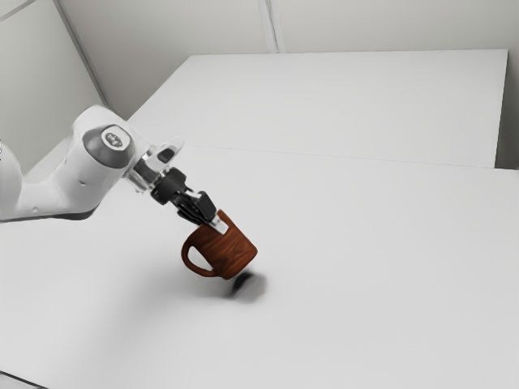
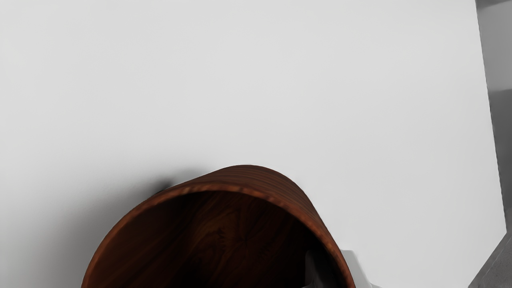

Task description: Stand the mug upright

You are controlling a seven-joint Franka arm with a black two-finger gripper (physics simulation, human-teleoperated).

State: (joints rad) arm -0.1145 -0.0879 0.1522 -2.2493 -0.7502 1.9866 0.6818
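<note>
"How does the mug (image 1: 233,248) look?"

"Reddish-brown wood grain, tilted over the table (image 1: 373,267). Its mouth faces up toward the gripper (image 1: 218,221), its base down toward the exterior view's right, and its handle (image 1: 187,255) is on the exterior view's left."

"And the fingers?"

"Closed on the mug's wall, one inside (image 2: 314,266), one outside (image 2: 353,264), with just the wall between them. In the exterior view they cover part of the rim."

"Anything around?"

"A dark shadow (image 1: 253,288) by the base, and pale walls (image 1: 138,49) beyond the table. Whether the base touches the table, I can't tell."
</note>
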